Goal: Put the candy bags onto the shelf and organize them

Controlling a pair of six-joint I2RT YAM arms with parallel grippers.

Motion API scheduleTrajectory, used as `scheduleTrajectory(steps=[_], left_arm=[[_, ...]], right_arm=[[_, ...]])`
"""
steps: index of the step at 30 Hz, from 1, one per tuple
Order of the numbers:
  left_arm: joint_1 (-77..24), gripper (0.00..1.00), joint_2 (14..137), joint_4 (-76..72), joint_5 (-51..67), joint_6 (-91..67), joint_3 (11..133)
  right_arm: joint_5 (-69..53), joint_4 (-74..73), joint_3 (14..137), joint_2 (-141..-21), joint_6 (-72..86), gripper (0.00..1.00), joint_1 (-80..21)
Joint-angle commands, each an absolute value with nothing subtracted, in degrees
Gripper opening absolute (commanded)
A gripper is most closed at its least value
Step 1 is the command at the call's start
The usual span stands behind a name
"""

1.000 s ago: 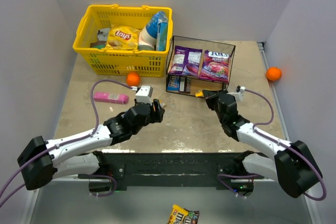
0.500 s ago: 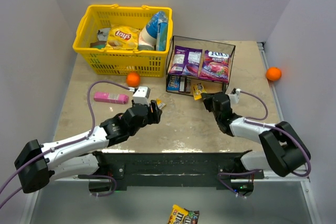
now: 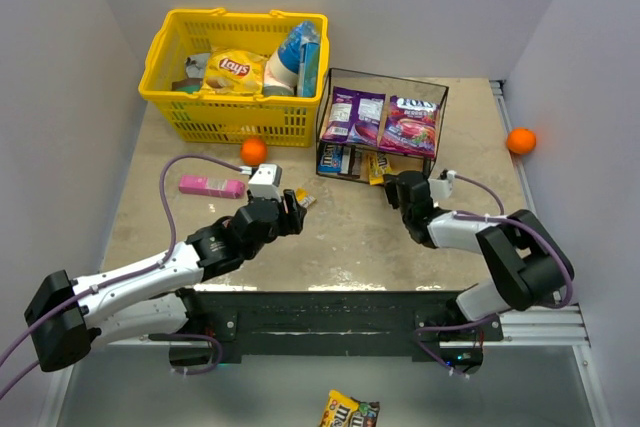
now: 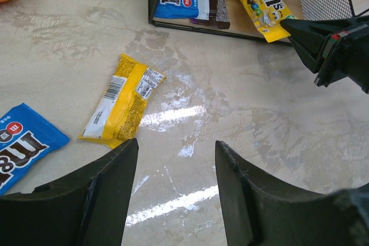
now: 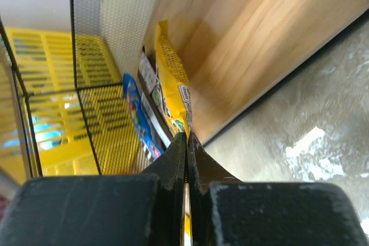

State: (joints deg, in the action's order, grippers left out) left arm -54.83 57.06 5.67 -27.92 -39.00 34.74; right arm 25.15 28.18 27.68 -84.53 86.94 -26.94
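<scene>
Setting: robot test cell of a lab kind. Evidence: 3 plain pale walls (image 3: 60, 97) boxing in 1 marble-look tabletop (image 3: 350, 237); 2 white-and-black arms, left arm (image 3: 150, 272) and right arm (image 3: 455, 232), bolted to a black base plate (image 3: 320, 315) at the near edge, purple cables (image 3: 175, 172) looping in the open. Props staged shop-fashion: 1 yellow basket (image 3: 235, 15) of snacks, 1 small wire-and-wood shelf (image 3: 390, 77) bearing candy bags (image 3: 352, 115), 2 orange balls (image 3: 253, 150) (image 3: 520, 140).
</scene>
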Motion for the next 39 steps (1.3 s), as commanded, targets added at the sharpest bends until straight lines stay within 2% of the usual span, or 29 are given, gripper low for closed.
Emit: scheduleTrajectory(steps=[1,9,16,28,35,36,39], left_arm=[[-54.9,0.61,56.6,5.9,-30.3,-39.4,34.8],[-54.8,0.61,56.5,6.6,-31.4,-39.5,35.0],[-54.8,0.61,56.0,6.8,-31.6,-39.4,34.7],[-54.8,0.62,56.2,7.0,-32.0,-39.4,34.5],[-54.8,0.62,55.5,7.5,-32.3,-39.2,34.5],[-54.8,0.62,55.4,7.5,-32.3,-39.2,34.4],[-54.8,0.62,55.5,7.5,-32.4,-39.4,34.1]], right_arm=[[30.9,28.0,30.7,-86.8,90.5,0.00,-26.7],[27.5,19.6,37.0,-94.8,95.9,0.00,-26.7],[30.3,15.6,38.4,-94.7,98.6,0.00,-26.7],[25.9,17.8,41.0,-99.0,99.0,0.00,-26.9],[25.7,17.9,43.1,-100.9,98.0,0.14,-27.2],[25.8,18.3,43.2,-100.8,97.7,0.21,-27.2],[26.0,19.1,43.2,-100.4,95.9,0.27,-27.4]])
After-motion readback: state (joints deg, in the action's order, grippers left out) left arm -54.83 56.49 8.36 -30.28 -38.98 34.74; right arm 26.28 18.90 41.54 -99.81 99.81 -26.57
